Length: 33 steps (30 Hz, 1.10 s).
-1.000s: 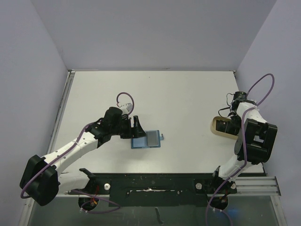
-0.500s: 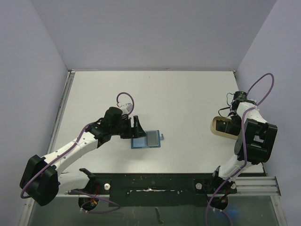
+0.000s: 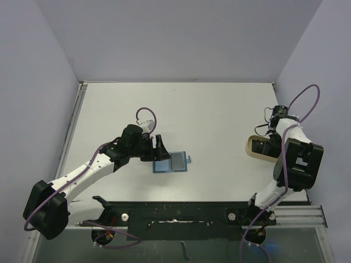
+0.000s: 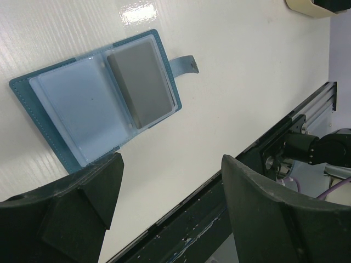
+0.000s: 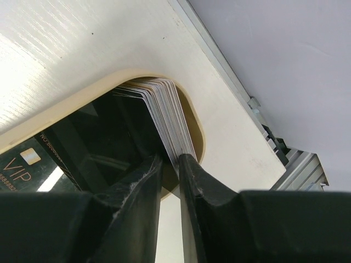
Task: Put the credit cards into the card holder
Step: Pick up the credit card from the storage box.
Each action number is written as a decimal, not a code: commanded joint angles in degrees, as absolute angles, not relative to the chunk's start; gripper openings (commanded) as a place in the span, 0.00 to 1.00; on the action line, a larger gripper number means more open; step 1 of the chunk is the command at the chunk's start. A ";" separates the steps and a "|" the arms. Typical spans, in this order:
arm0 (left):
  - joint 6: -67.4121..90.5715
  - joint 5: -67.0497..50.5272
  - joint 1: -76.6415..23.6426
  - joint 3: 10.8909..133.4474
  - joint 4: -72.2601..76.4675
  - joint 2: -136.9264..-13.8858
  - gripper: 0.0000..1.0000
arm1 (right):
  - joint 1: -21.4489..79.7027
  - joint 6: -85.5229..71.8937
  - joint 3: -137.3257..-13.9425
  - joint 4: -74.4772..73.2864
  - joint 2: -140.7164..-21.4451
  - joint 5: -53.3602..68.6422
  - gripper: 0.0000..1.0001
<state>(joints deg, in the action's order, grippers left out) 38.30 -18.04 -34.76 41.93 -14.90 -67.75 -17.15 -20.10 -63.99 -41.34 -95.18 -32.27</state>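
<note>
Black rail (image 3: 175,219) along the near edge of the white table (image 3: 208,109), carrying both arm bases. Card holder (image 3: 170,162): teal, lying open and flat on the table left of centre with its light-blue inside facing up. Its long axis runs left to right, and the snap tab (image 4: 184,64) points right, towards the right arm's side. A grey card (image 4: 140,85) sits on the tab-side half. Left gripper (image 4: 170,160): just beside the holder's left end, above the table, fingers wide apart, holding nothing. Beige tray (image 3: 253,147): at the right side, well apart from the holder, holding an upright stack of cards (image 5: 167,109) and a black card marked VIP (image 5: 33,159). Right gripper (image 5: 171,164): at the stack's edge, fingers drawn close with a narrow gap; grip on a card cannot be told.
</note>
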 commanded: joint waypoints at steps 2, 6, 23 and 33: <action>37.53 -18.99 -34.53 43.17 -12.21 -67.32 0.71 | -17.13 -19.71 -66.89 -40.94 -92.24 -34.39 0.18; 37.53 -19.02 -34.50 43.14 -12.13 -67.32 0.71 | -17.09 -19.45 -67.32 -41.07 -91.85 -34.11 0.14; 38.14 -16.58 -34.40 43.33 -13.92 -68.40 0.70 | -10.03 -20.56 -72.54 -47.59 -86.53 -24.93 0.00; 41.31 -13.71 -30.25 40.14 -14.06 -69.19 0.59 | 5.03 -25.10 -75.09 -46.83 -77.50 -17.09 0.00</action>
<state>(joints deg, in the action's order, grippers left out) 39.51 -14.55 -32.67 41.47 -15.40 -68.60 0.14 -22.72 -72.51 -48.21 -83.02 -21.91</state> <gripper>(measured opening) 0.623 0.023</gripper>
